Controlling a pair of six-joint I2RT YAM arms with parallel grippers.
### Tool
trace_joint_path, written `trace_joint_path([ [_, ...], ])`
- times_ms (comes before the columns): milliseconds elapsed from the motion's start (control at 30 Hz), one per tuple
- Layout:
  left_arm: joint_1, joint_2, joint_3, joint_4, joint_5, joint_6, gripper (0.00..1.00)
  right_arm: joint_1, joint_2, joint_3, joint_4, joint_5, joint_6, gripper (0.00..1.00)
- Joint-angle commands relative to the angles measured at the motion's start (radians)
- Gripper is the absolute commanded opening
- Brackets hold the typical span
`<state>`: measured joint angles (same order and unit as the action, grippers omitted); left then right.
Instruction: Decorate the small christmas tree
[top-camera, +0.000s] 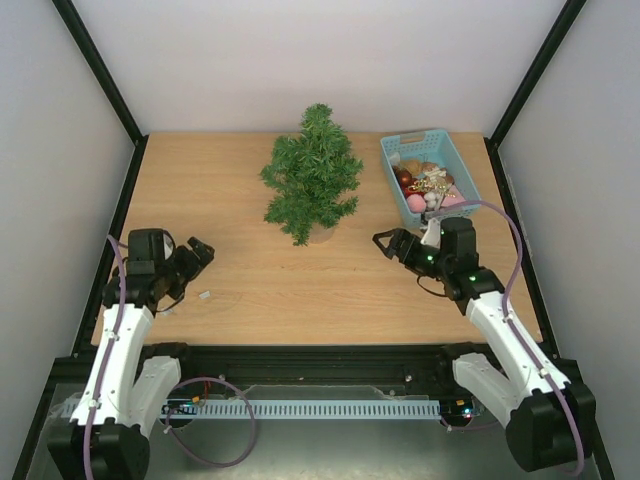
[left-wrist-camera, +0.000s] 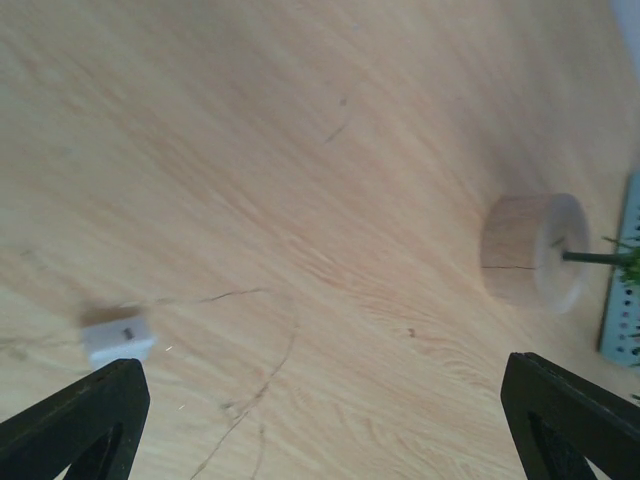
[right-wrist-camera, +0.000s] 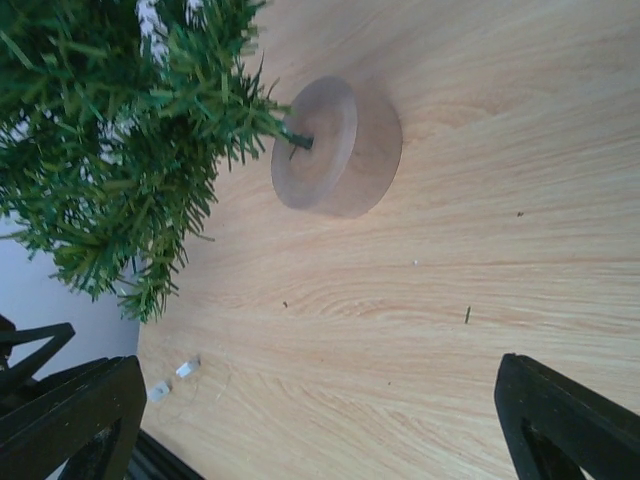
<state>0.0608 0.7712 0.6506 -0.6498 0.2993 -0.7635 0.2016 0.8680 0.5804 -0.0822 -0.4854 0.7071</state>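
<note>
**Tree upright at far centre of table; both grippers wide, nothing held**

Tree: The tree (top-camera: 312, 172) stands upright on the table (top-camera: 260, 285), towards the far edge and about midway across. Its dark-green branches spread over its round tan base (right-wrist-camera: 330, 145), which sits flat on the wood. A thin stem joins the base to the foliage.

Basket: A light-blue basket (top-camera: 395, 185) sits at the far right of the table, just beside the tree and apart from it. It holds mixed ornaments (top-camera: 428, 183) in red, pink, gold and white. Single pieces cannot be told apart.

Left gripper: The left gripper (top-camera: 203, 252) hovers over the near-left part of the table, well apart from the tree. Its jaws stand wide, with only table surface between them in the left wrist view. That view also shows the base on the right.

Right gripper: The right gripper (top-camera: 385, 245) is near the table's right side, just in front of the basket and to the right of the base. Its jaws point towards the tree and stand wide, gripping nothing. The right wrist view shows the base and lower branches ahead of the fingers, not touching them.

Other items: A small white piece (left-wrist-camera: 118, 338) lies on the table just beside the left gripper's fingertip. What it is cannot be told.
</note>
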Motion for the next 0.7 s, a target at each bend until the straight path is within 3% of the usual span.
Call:
trace_joint_path([
  [0,-0.015,-0.047,0.009,-0.169,-0.097,-0.044,0.99,0.044,0.034,0.020,0.003,-0.040,-0.022,0.96],
  [133,-0.022,-0.084,0.069,-0.353,-0.174,-0.029,0.99,0.059,0.043,0.023,0.000,-0.052,-0.038,0.95],
  [300,-0.026,-0.093,0.083,-0.457,-0.206,0.005,0.97,0.062,0.045,0.023,0.019,-0.072,-0.055,0.95],
  [533,-0.070,-0.031,0.080,-0.431,-0.302,-0.008,0.53,0.065,0.051,0.025,0.031,-0.105,-0.066,0.95],
  [667,-0.192,0.049,0.099,-0.384,-0.372,-0.093,0.51,0.066,0.048,0.014,0.033,-0.115,-0.066,0.95],
])
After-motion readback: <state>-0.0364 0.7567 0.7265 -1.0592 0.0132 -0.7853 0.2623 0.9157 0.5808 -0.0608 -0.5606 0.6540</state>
